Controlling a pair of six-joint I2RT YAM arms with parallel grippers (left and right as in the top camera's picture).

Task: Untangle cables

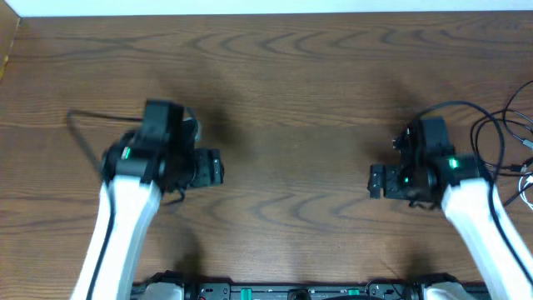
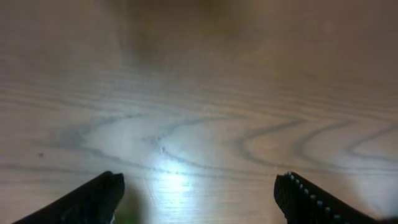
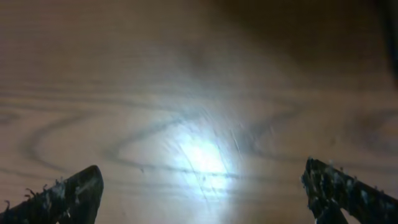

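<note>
A thin black arm cable point(image 1: 100, 115) hangs in the air at the far left, bent in a sharp angle and running over my left arm. More thin black cables point(image 1: 518, 107) and a white one point(image 1: 525, 185) lie tangled at the right edge, partly cut off by the frame. My left gripper point(image 1: 218, 167) is open and empty above bare wood, right of the left cable; its wrist view point(image 2: 199, 180) shows only wood between the fingers. My right gripper point(image 1: 375, 180) is open and empty, left of the right cables; its wrist view point(image 3: 202, 171) shows only wood.
The wooden table point(image 1: 291, 100) fills the view, with a white strip along its far edge. A thicker black arm cable point(image 1: 466, 107) loops over my right arm. The arm bases stand at the front edge point(image 1: 283, 292).
</note>
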